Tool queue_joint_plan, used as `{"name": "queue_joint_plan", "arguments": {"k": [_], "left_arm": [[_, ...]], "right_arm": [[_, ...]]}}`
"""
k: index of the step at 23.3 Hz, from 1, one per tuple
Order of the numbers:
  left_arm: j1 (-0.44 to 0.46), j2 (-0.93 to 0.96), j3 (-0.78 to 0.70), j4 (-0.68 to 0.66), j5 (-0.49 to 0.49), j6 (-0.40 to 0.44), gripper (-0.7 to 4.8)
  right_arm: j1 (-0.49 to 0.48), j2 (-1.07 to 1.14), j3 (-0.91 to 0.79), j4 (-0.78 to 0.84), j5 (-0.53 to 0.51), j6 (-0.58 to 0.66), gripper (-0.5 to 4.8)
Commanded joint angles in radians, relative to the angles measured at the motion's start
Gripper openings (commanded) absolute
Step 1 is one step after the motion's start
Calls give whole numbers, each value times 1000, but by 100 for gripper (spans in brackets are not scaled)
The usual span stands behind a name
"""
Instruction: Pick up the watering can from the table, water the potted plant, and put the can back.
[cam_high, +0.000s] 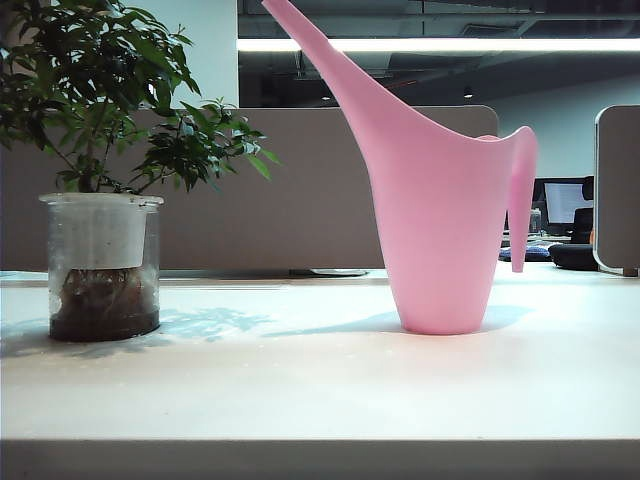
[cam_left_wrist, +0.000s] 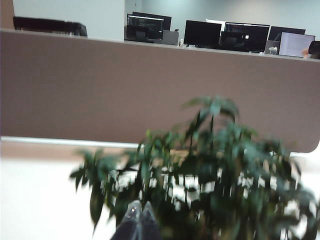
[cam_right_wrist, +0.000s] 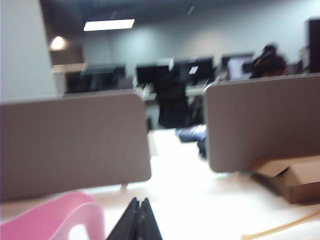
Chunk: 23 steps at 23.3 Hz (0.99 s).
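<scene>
Watering can (cam_high: 440, 230) is standing upright on bench (cam_high: 300, 390), handle toward R side, spout toward potted plant (cam_high: 100, 180). Right gripper (cam_right_wrist: 136, 220) is sitting nearer, jaws closed, empty; left gripper (cam_left_wrist: 140, 220) closed, empty, by plant.

no readable text, labels, brands or numbers on anything shown
</scene>
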Motion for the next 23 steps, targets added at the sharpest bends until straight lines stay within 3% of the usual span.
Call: {"name": "queue_joint_plan", "arguments": {"k": [1,8,16,17,20,23], "left_arm": [[-1,80,91,6,31,14,-5],[-26,148,154,-19,76,130,-5],[-62,146,154,-60,86,159,-5],[-66,146,154,-60,86,159,-5],[-86,146,154,-44,97,159,-5],[-87,146,154,-36,97,159,-5]], "right_arm": [[0,171,125,-72,-76,-7,-6],[-24,593,308,-111,-176,-115,-6],[-155,927,315,87,-387,-121,-3],[-177,975,315,130,-443,-113,19],[-228,1176,315,358,-710,-74,157],[-232,1295,317,478,-832,-73,209]]}}
